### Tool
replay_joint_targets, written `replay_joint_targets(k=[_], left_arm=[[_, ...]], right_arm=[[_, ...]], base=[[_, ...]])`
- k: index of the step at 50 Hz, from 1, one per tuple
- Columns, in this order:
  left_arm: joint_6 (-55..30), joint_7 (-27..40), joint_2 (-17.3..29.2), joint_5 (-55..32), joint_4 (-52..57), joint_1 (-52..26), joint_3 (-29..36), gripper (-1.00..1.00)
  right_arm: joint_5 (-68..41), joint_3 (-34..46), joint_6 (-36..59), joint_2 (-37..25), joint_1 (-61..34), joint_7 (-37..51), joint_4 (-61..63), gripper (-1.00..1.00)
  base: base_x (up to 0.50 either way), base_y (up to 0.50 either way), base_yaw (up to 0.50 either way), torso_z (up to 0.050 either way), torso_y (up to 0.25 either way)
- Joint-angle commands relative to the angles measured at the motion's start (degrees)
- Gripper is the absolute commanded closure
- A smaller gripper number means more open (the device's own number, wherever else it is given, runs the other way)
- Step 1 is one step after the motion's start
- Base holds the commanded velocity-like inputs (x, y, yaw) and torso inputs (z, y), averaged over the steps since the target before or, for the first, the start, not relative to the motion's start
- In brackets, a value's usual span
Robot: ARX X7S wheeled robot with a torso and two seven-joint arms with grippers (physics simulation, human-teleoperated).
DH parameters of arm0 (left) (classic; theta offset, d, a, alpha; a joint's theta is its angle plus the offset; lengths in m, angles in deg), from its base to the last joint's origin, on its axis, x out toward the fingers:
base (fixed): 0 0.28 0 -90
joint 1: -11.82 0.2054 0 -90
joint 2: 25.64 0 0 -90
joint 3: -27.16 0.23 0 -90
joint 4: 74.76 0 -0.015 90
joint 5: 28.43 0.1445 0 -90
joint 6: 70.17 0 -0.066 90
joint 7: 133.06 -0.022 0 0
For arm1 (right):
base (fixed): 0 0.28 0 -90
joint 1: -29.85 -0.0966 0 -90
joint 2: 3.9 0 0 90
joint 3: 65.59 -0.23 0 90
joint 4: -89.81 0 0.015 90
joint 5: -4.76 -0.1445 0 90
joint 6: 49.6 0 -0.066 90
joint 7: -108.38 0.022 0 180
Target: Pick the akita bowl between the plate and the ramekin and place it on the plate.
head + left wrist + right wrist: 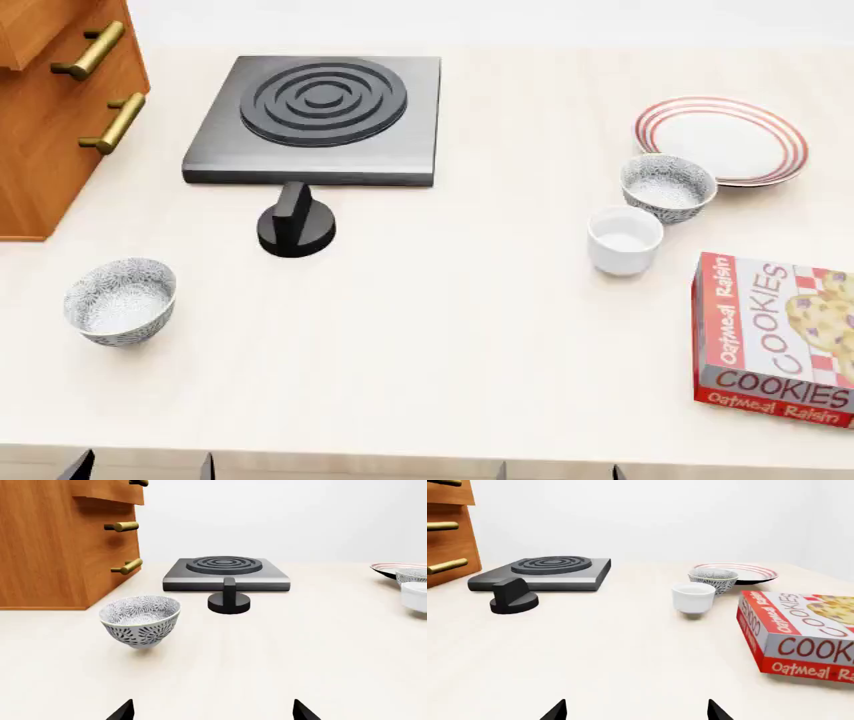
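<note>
Akita bowl [667, 186] wedged between plate [722, 139] and ramekin [625, 240], near-touching both. Cookie box [778, 338] blocks approach from near right. Open worktop [441, 330] centre; knob [295, 224] and burner [318, 120] well left.

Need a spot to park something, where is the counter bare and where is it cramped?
Bare: the wide middle between the knob and the ramekin, and the front strip from the left speckled bowl to the cookie box. Crowded: akita bowl between plate and ramekin.
</note>
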Motion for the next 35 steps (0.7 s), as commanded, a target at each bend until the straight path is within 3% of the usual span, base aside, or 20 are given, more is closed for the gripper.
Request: replay_joint_targets(k=[1,24,35], left_arm=[[0.1,1.0,0.9,-0.9,-0.2,-0.1,1.0,-1.00],[-0.8,4.0,3.7,-5.6,0.7,-0.2,3.8,-1.00],[-13.5,4.7,4.8,-13.9,7.1,-1.8,1.3,-1.00]], right_arm=[[-0.1,1.4,0.1,-0.9,-0.2,1.5,-0.4,-1.00],[-3.1,4.7,0.2,-3.8,-0.3,4.9,-0.3,-1.00],[-3.8,5.6,0.3,-4.5,-0.1,6.0,0.4,-1.00]], base=[[0.00,0.00,0.00,0.000,0.000],[0.00,0.00,0.00,0.000,0.000],[0.00,0.00,0.00,0.000,0.000]])
